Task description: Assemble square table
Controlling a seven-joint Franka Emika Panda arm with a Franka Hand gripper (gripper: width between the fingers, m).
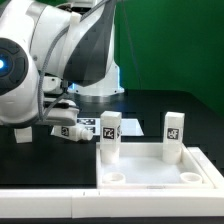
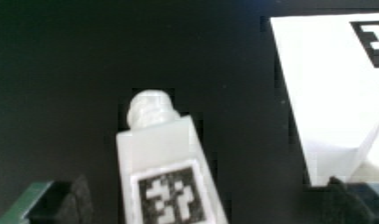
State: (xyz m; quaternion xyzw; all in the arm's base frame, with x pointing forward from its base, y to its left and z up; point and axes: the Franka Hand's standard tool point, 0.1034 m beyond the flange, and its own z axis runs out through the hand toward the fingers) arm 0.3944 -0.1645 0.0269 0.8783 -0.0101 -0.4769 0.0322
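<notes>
One pincer (image 2: 200,205), jaws wide apart, holding nothing, leg (image 2: 156,150) lying between.

On the square top (image 1: 150,172), one upright leg (image 1: 110,137) and a second upright leg (image 1: 173,135) are blocking the far side, and the gap between them is lying open. Beside the square top, on the exterior view's left, a lying leg (image 1: 72,130) is taking up the black table (image 1: 150,105) — behind the top, bare surface is showing.

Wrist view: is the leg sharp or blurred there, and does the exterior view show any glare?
Wrist view: the leg is soft, its tag smeared; the fingers are dark blurs against the black table. Exterior view: sharper; the white tabletop is bright, nearly washed out, without a hard glare spot.
</notes>
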